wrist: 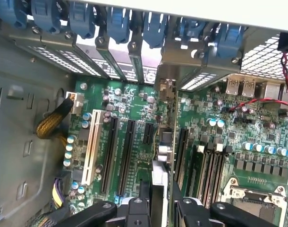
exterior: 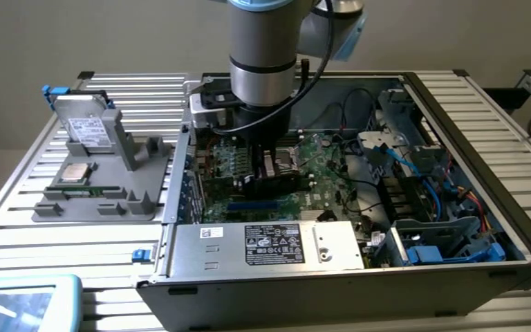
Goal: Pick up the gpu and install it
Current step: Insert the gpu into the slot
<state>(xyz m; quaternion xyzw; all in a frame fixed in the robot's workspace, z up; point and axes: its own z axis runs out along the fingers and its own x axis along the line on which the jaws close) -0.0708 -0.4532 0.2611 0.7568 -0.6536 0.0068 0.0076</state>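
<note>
One big open computer case [exterior: 339, 301] sits on the slatted table [exterior: 25, 228], and my arm [exterior: 263, 62] drops straight down into its left half as the exterior view shows it. Along the near wall of the case there's the silver power supply [exterior: 265, 245], with the green motherboard [wrist: 130, 109] lying flat behind it. Off on the exterior view's left, a grey parts holder [exterior: 141, 200] carries a hard drive [exterior: 86, 128]. Now the gpu [wrist: 164, 142]: it's standing on edge over the motherboard, thin side up toward the wrist camera, long axis lined up with the black expansion slots [wrist: 127, 151]. Its silver bracket [wrist: 166, 89] end points at the case wall with the blue clips [wrist: 118, 23], which is the wall on the exterior view's left. The gripper [wrist: 159, 212] is clamped on the gpu, fingers [wrist: 189, 213] pressed one on each face, and the card runs out from between them toward that wall. Can't tell from here whether its bottom edge is down in a slot.
</note>
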